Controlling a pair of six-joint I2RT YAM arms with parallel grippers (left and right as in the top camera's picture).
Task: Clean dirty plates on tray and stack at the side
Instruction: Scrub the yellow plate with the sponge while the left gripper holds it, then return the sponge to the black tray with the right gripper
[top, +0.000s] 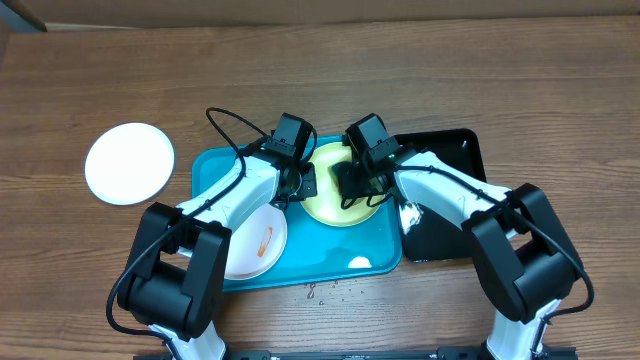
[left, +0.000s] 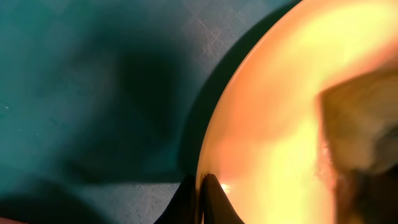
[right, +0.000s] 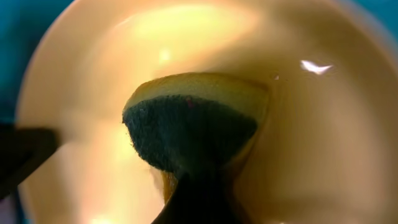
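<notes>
Three plates (top: 129, 163), one turquoise tray (top: 320, 250), one sponge (right: 186, 124)

Overhead: both wrists sit over the yellow-green plate (top: 325, 208), hiding its middle plus the left pincer (left: 202, 194) and right pincer (right: 196, 190) tips; left arm (top: 225, 195) covers the 9 o'clock side of the white plate (top: 268, 250), right arm (top: 450, 190) crosses the black tray (top: 445, 150). Left wrist: plate out of focus, cropped from 1 through 6 o'clock, brown blur (left: 367, 118) at 3 too soft to identify. Right wrist: sponge (right: 193, 124) hides plate centre, pincer a dark blur cropped at 6.
</notes>
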